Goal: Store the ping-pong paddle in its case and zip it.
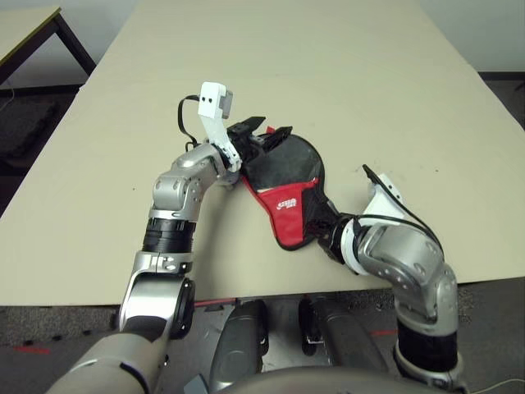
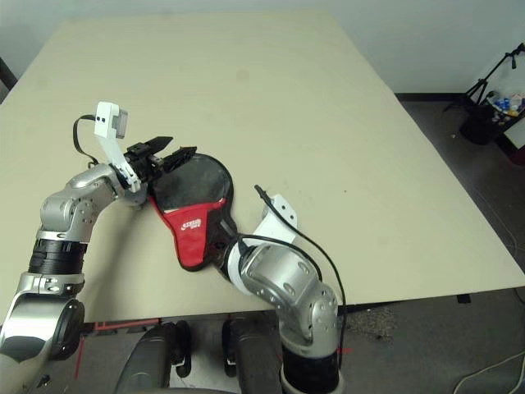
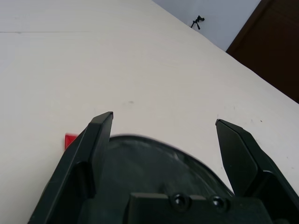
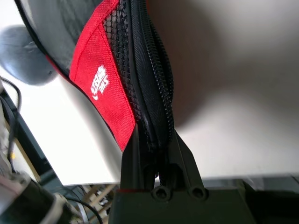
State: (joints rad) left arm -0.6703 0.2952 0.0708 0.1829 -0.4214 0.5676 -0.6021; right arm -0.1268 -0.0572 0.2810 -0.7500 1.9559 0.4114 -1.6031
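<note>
Right wrist view has the right hand (image 4: 161,154) closed on the narrow end of the case (image 4: 112,79), both black fingers (image 4: 135,158) pinched against the zipper rim where it tapers to the handle part. Above the fingers the zipper (image 4: 152,70) runs along the case's edge, with black mesh beside it and a red panel bearing a white logo. The pale counter (image 4: 233,70) lies under and beside the case.

From the head views, that right hand (image 1: 335,234) sits at the near end of the case (image 1: 289,185), close to the front edge of the counter (image 1: 328,74). The case is held up at its near end, its round end pointing away from the robot and toward its left, the red panel on the near half and a dark rounded face on the far half. The paddle cannot be made out apart from the case; the dark round shape may be it behind the clear side, but I cannot tell.

The left hand (image 1: 262,134) is open at the case's round far end, fingers (image 3: 100,140) spread wide. In the left wrist view the curved dark rim of the case (image 3: 154,163) lies between and below the two fingertips, neither visibly touching it. A small red corner shows just outside one finger.
</note>
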